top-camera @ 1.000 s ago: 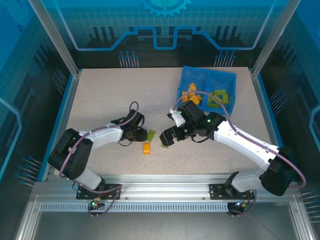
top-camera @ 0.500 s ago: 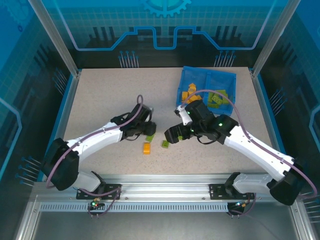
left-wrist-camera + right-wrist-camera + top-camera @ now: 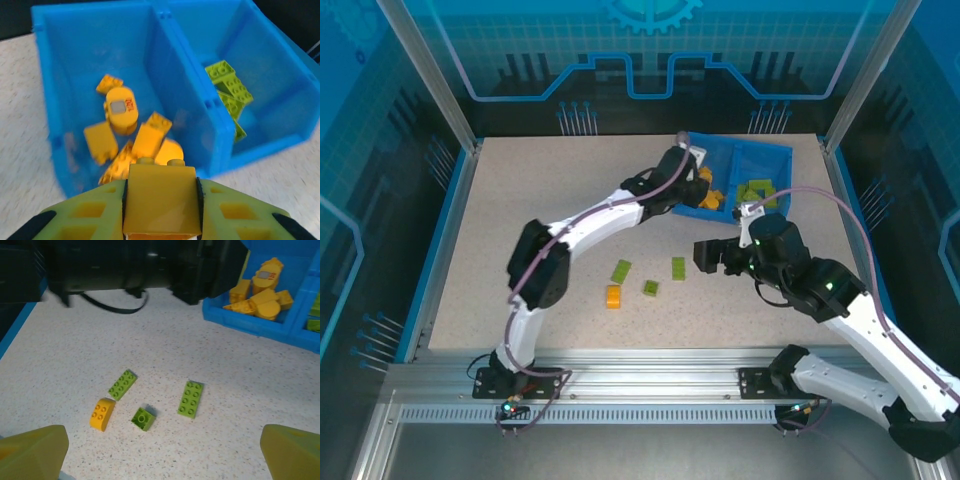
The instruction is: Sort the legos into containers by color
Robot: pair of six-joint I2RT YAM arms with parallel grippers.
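Left gripper [image 3: 688, 158] clamps an orange plastic brick [image 3: 160, 200] at the blue plastic tray's [image 3: 42, 90] orange side (greens sit opposite). Right gripper [image 3: 708, 257] gapes empty. Three green bricks [image 3: 190, 399] and a curved orange brick [image 3: 102, 414] lie unsorted on the surface [image 3: 250, 390].

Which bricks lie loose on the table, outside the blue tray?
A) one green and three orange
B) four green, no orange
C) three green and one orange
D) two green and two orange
C: on the table the right wrist view shows three green bricks and one orange brick.
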